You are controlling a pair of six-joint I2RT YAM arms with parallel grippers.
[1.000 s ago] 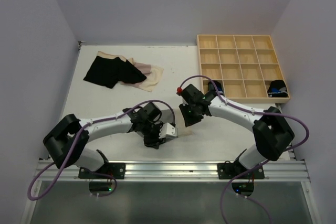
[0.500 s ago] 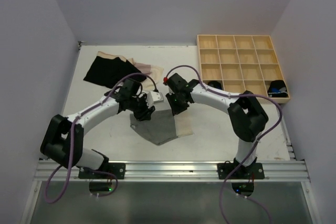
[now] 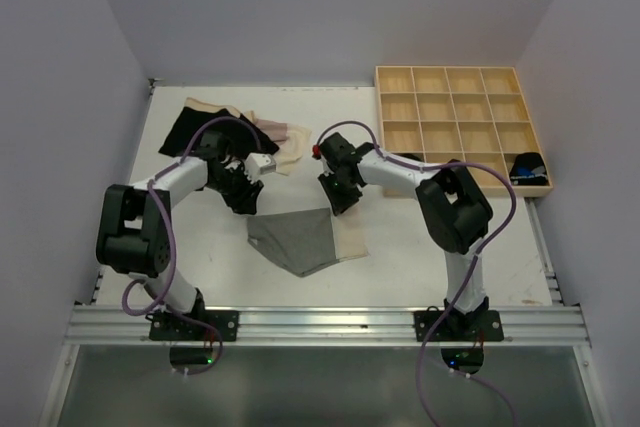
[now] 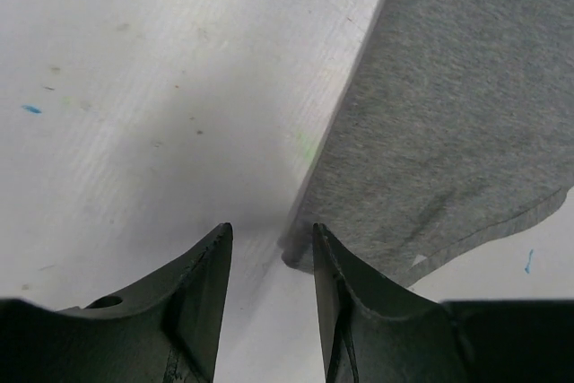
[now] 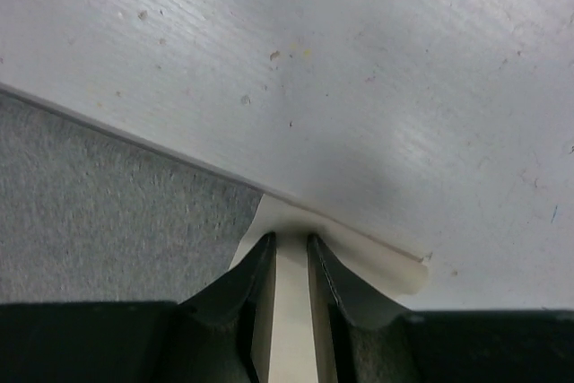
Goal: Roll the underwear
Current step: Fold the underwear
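The right gripper (image 5: pixel 289 241) stands slightly open over the edge of the beige underwear (image 5: pixel 381 262). The left gripper (image 4: pixel 269 230) stands spread at a corner of the grey underwear (image 4: pixel 466 114), so a one-sided pull may skew both layers.

- No text, label, brand, number or sign can be read in any view.
- The grey underwear (image 3: pixel 300 240) and the beige underwear (image 3: pixel 350 237) show only plain cloth.
- The wooden tray (image 3: pixel 463 125) and the table (image 3: pixel 400 257) carry no lettering; the table's small blue flecks form no characters.
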